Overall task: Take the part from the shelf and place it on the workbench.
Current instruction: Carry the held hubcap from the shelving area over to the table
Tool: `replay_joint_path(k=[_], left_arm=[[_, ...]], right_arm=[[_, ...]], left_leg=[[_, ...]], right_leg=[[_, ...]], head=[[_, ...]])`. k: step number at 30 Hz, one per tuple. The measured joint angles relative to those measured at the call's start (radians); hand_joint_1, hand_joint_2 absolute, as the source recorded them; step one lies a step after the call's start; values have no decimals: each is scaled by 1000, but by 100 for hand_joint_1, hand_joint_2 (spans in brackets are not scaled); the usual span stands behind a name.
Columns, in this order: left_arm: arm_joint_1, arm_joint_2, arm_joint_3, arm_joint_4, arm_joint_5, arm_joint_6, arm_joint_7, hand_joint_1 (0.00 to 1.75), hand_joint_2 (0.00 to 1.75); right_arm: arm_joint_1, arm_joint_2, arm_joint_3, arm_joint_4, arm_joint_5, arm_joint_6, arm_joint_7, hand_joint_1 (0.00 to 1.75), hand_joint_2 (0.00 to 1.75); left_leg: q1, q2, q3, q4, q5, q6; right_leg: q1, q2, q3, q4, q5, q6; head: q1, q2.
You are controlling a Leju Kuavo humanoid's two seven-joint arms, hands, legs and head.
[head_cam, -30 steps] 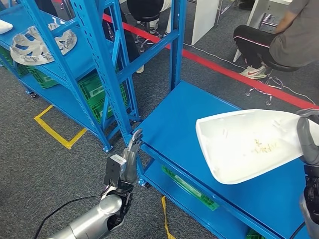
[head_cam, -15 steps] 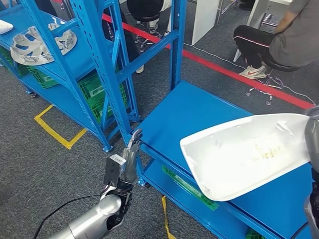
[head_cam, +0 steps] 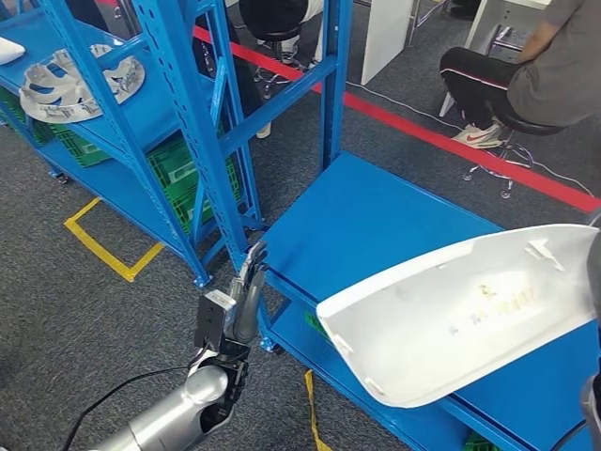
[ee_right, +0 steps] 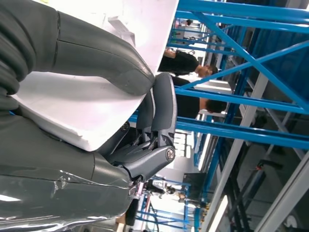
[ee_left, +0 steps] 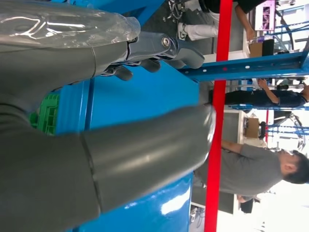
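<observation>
Part [head_cam: 460, 315], a long white shell, hangs tilted over the blue counter [head_cam: 354, 221], clamped between thumb and fingers of the right hand [ee_right: 146, 111]. Left hand [head_cam: 244, 296] hovers empty, fingers together, beside the counter's near corner.

seated person [head_cam: 546, 80], green crates [head_cam: 174, 178], red floor line [head_cam: 454, 146]
</observation>
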Motion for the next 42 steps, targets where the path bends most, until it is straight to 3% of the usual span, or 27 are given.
replay_joint_path(k=[19, 42], left_arm=[[1, 0, 0, 0, 7, 12, -56, 0, 175], [3, 0, 3, 0, 6, 17, -62, 0, 175]], right_arm=[[4, -2, 9, -24, 4, -20, -5, 175, 175], [20, -16, 14, -32, 1, -35, -26, 175, 175]], left_leg=[[0, 0, 0, 0, 0, 0], [0, 0, 0, 0, 0, 0]], right_leg=[[0, 0, 0, 0, 0, 0], [0, 0, 0, 0, 0, 0]], head=[[0, 0], [0, 0]])
